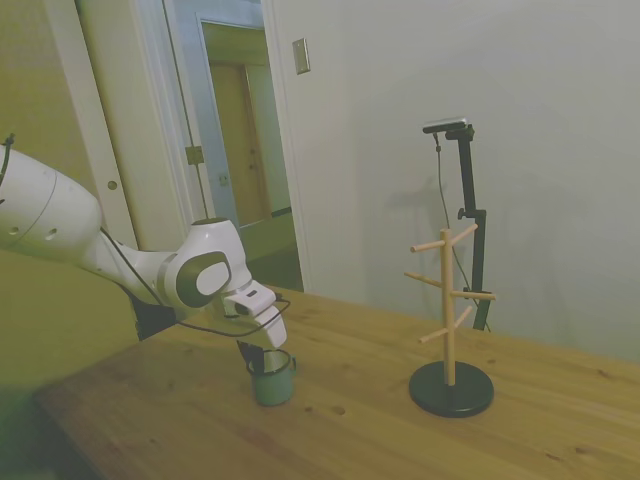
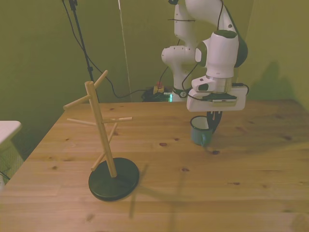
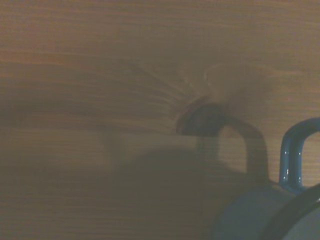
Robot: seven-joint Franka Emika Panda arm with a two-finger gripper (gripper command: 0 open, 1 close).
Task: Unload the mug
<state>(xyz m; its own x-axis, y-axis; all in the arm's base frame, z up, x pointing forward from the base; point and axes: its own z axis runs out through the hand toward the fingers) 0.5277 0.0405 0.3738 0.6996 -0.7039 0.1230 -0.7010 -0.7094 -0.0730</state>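
While the gripper [image 2: 211, 121] sits at the mug [image 2: 200, 131] rim, fingers apparently pinching the wall, the mug stands on the surface [image 2: 193, 193] directly beneath. Withdrawing before full release could tip it; the stand [image 2: 114, 180] is well clear.

arm: reaching low, wrist bent down | pincer [image 2: 211, 121]: pointing down, fingers seemingly closed
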